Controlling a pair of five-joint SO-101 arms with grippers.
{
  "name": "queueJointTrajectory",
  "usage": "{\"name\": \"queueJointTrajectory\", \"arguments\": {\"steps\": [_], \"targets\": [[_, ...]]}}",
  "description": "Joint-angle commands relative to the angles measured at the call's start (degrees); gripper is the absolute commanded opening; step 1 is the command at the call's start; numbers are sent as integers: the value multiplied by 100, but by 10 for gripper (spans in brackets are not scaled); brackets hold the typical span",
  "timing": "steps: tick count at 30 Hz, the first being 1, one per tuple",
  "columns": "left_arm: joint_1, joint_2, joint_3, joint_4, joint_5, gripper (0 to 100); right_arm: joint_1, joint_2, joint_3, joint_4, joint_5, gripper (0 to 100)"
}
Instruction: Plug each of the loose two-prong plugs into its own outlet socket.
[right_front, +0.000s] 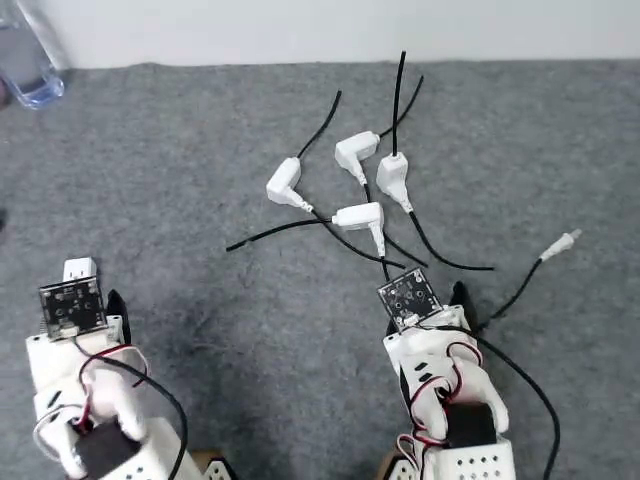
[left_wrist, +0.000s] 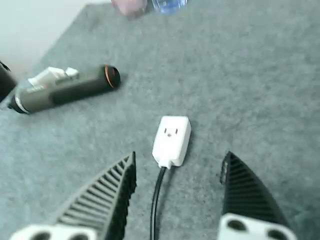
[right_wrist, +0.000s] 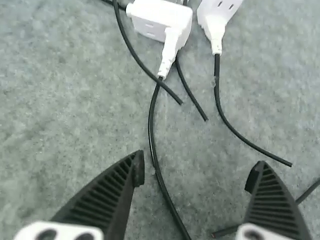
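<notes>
Plug pickup: small white two-prong plug (right_front: 566, 240) lies on grey carpeted worktop (right_front: 180, 200) at 2 o'clock of right pincer (right_wrist: 197, 167), jaws apart; best gripped squarely by its body, prongs clear; left pincer (left_wrist: 179, 161), likewise apart, straddles cord end of white outlet socket (left_wrist: 171, 137).

Four corded sockets (right_front: 355, 152) lie bunched on the table (right_front: 200, 200) at twelve o'clock from my right gripper (right_wrist: 197, 165), their cords crossing. A loose plug (right_front: 565, 240) lies apart at two o'clock. A single socket (left_wrist: 171, 140) sits just ahead of my left gripper (left_wrist: 180, 161), at twelve o'clock, with a bottle (right_front: 25, 70) far beyond, toward eleven.
</notes>
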Motion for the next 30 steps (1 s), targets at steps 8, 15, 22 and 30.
{"name": "queueJointTrajectory", "arguments": {"steps": [8,15,22,30], "targets": [[0,-35,-1745,923,-334,265,4,31,105,40,-26,318],[9,369,-3187,1582,-308,265,4,31,105,40,-26,318],[0,3499,-5341,2303,88,265,4,31,105,48,-26,318],[114,6435,-7002,2435,-149,265,4,31,105,48,-26,318]]}}
